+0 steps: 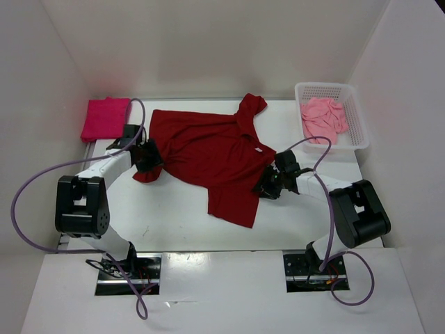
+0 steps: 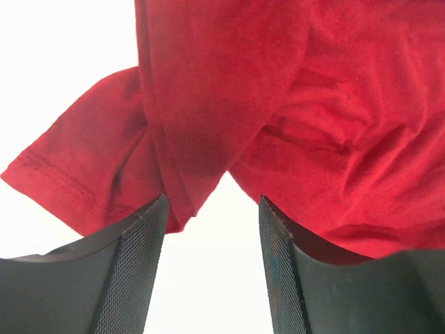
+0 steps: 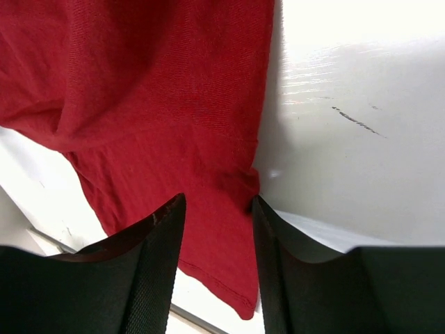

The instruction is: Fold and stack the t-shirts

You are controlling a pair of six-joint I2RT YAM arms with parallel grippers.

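Observation:
The dark red t-shirt (image 1: 208, 156) lies spread flat across the middle of the table, collar toward the right. My left gripper (image 1: 150, 158) is at its left sleeve (image 2: 83, 174), open; bare table shows between the fingers (image 2: 139, 264), and the cloth's edge reaches in between their tips. My right gripper (image 1: 268, 185) is at the shirt's right edge, open, with the red cloth (image 3: 160, 104) and its hem lying in the gap between the fingers (image 3: 153, 264). A magenta t-shirt (image 1: 106, 118) sits folded at the back left. The salmon-pink t-shirt (image 1: 323, 118) lies crumpled in the basket.
A white mesh basket (image 1: 359, 118) stands at the back right. White walls close in the table on the left, back and right. A black scuff (image 3: 354, 120) marks the table beside the shirt's edge. Purple cables loop off both arms.

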